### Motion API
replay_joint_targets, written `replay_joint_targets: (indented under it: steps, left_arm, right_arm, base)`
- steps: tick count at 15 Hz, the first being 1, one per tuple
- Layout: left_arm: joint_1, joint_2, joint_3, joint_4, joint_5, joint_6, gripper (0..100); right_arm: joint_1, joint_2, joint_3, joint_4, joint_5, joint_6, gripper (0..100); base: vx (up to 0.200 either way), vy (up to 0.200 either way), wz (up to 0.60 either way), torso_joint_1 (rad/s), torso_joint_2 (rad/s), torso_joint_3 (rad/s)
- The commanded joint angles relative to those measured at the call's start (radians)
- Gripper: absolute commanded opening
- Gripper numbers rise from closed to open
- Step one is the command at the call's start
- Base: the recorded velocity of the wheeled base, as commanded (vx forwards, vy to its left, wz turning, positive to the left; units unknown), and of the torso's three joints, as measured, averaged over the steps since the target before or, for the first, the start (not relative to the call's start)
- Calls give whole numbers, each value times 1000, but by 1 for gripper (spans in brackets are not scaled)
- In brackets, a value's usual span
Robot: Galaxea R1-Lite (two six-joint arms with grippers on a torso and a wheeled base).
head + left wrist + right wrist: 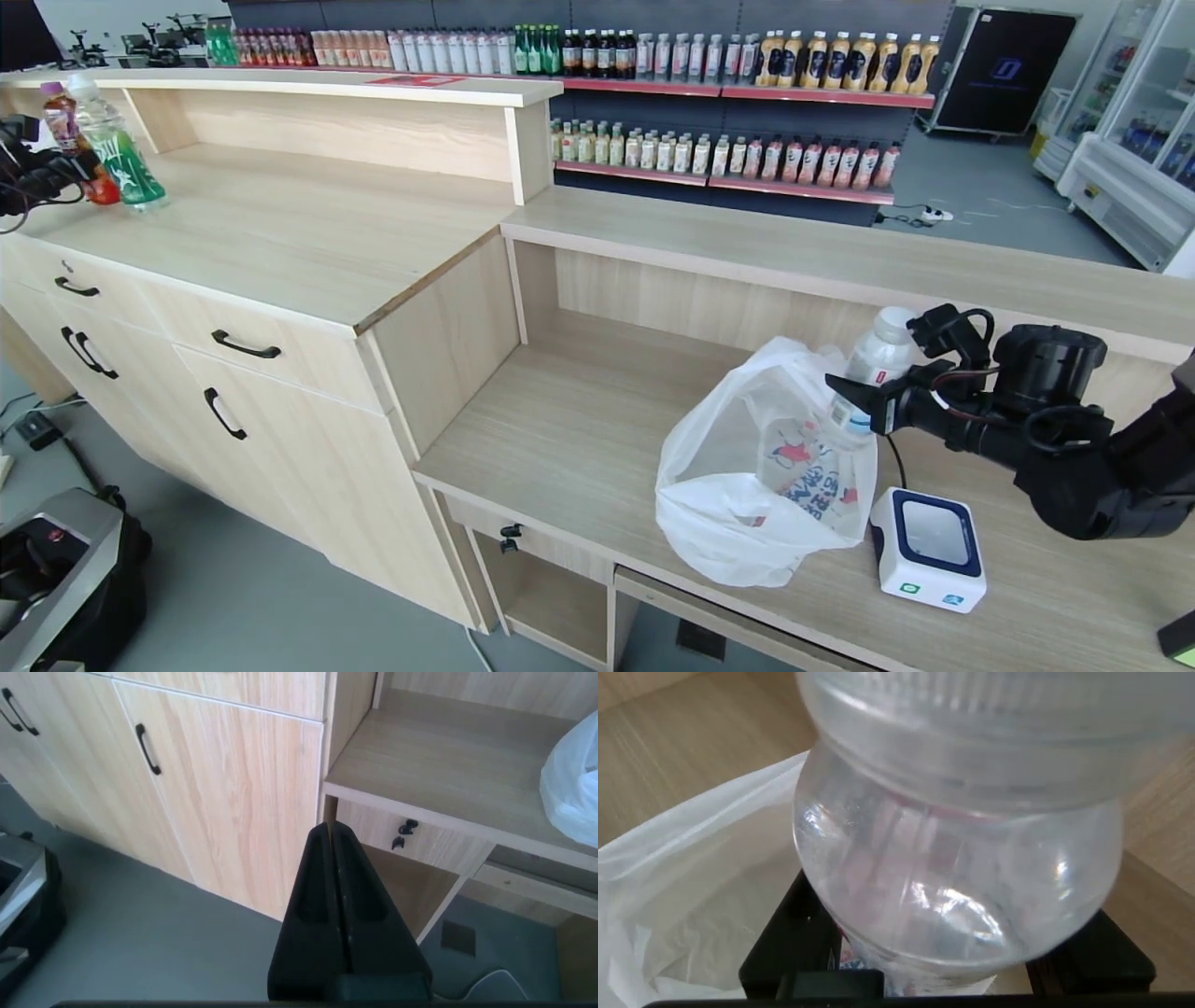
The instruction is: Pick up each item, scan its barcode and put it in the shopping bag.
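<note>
Head view had my right pincer (864, 403) clamped around a clear plastic water bottle with a white cap (876, 366), held upright right over the open mouth of the white, thin plastic shopping bag (747, 485). So this one looked like it was at the bagging step, not yet let go! A white box scanner with a dark-framed window (929, 551) sat just beside the bag, on its right. Red print showed through the bag, but whether goods already lay inside, I could not tell. Well apart from the bag, off to its left on the raised counter, a green-labelled bottle (117, 145) and a red-labelled one (67, 121) waited their turn. My left pincer (333, 887) was pressed closed and empty, high, well left of the bag.
</note>
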Motion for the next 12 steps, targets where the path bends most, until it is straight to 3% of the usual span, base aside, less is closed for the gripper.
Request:
replay_joint_targets:
  steps: [1, 5, 12]
  left_arm:
    - [0, 0, 0, 0, 0, -1, 0]
    - [0, 0, 0, 0, 0, 1, 0]
    - [0, 0, 0, 0, 0, 1, 0]
  right_arm:
    - [-22, 73, -31, -18, 30, -4, 0]
    - [-25, 166, -56, -87, 106, -36, 0]
    - [-13, 263, -137, -104, 133, -38, 0]
  base:
    - [0, 0, 0, 0, 0, 0]
    - [0, 0, 0, 0, 0, 0]
    - [0, 0, 0, 0, 0, 0]
